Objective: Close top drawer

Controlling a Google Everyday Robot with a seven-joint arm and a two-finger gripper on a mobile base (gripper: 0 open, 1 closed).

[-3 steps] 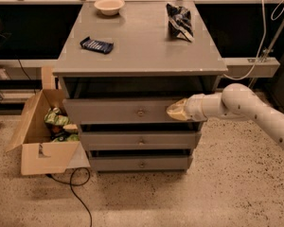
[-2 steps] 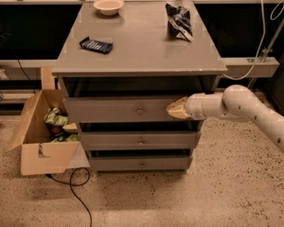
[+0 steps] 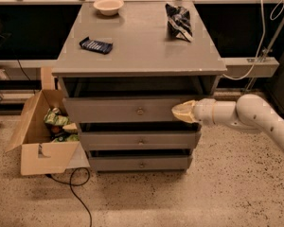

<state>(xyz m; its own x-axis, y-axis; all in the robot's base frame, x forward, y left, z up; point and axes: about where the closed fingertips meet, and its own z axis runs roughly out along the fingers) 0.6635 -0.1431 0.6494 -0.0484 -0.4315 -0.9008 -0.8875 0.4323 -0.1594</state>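
Note:
The top drawer (image 3: 109, 110) is a wide grey drawer with a small round knob (image 3: 140, 111) at its centre. It is the uppermost of three in the grey cabinet (image 3: 132, 46). Its front stands a little forward of the two drawers below, with a dark gap above it. My gripper (image 3: 179, 111) comes in from the right on a white arm (image 3: 246, 115). Its beige fingers are together, with the tip against the right part of the drawer front, right of the knob. It holds nothing.
On the cabinet top are a white bowl (image 3: 108, 5), a dark blue packet (image 3: 95, 45) and a black chip bag (image 3: 179, 21). An open cardboard box (image 3: 42, 136) with snacks stands on the floor at the left. A cable (image 3: 78, 193) runs over the floor.

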